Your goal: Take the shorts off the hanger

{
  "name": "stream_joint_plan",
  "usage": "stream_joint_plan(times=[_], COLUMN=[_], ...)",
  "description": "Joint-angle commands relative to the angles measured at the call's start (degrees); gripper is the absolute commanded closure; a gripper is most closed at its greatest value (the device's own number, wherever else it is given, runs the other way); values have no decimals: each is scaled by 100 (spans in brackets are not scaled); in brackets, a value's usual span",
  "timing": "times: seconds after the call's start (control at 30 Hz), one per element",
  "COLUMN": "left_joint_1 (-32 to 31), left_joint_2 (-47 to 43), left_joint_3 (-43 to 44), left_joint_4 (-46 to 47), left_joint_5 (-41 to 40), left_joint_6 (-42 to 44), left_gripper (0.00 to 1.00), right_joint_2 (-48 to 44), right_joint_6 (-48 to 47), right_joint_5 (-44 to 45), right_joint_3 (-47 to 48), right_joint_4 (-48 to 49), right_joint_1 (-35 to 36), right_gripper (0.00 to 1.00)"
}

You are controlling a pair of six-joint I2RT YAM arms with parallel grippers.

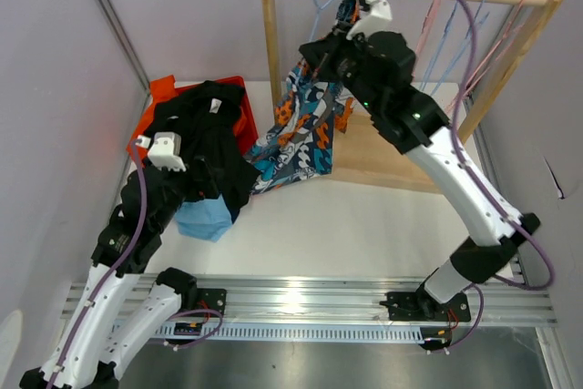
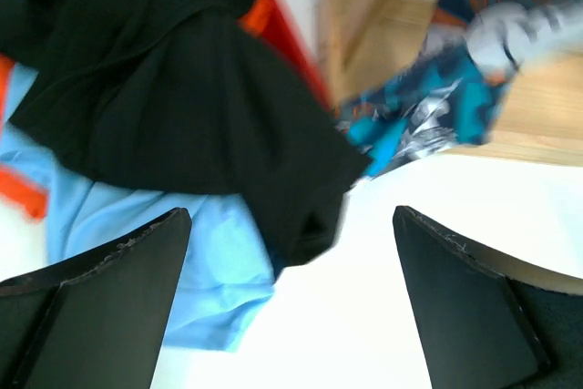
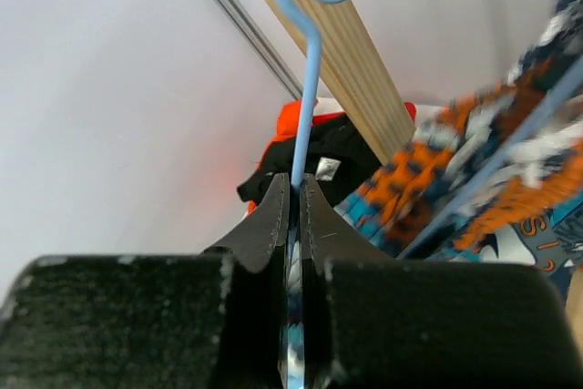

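My white table (image 1: 364, 225) is carrying orange shorts (image 1: 162, 90), black shorts (image 1: 205, 129) and light blue shorts (image 1: 205, 218) heaped together, beside the wooden rack (image 1: 383, 157).

Wooden rack (image 1: 271, 43): pale bare timber, smooth, matt. Hanging off rack, patterned shorts (image 1: 305, 129): soft printed cloth, faint sheen. Hanger (image 3: 310, 88) under rack rail: thin light-blue wire, smooth, looks plastic-coated. Over to left of rack, black shorts (image 1: 205, 134): matt cloth, creased. Light blue shorts (image 1: 205, 219): soft, matt. Orange shorts (image 1: 162, 90): plain cloth. Bench (image 1: 364, 225) in front of rack: white, smooth, matt. Right tool (image 3: 293, 181): matt black, grainy. Left tool (image 2: 290, 225): same matt black, edges scuffed.
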Motion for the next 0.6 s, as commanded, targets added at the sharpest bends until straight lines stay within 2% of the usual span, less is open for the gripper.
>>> stream_joint_plan(times=[0.0, 0.07, 0.2, 0.33, 0.43, 0.57], left_joint_1=[-345, -591, -1012, -1329, -1908, -2989], left_joint_2=[178, 328, 723, 1110, 1216, 1470], left_joint_3=[654, 961, 1252, 1332, 1166, 1024], left_joint_4=[674, 1034, 1834, 2895, 3390, 3953], left_joint_5=[610, 874, 2076, 2877, 2941, 2390], left_joint_6=[52, 183, 246, -201, -334, -203], left_gripper=[1, 1, 1, 1, 1, 1], right_joint_2=[-993, -1232, -1689, -1892, -2058, -2208], right_joint_6=[-124, -115, 17, 166, 210, 263], right_joint_5=[386, 553, 598, 580, 642, 720], right_joint_3=[-187, -302, -338, -329, -495, -802], right_joint_4=[625, 643, 433, 213, 186, 291], right_joint_1=[19, 10, 19, 19, 19, 19], right_gripper=[100, 100, 100, 100, 100, 100])
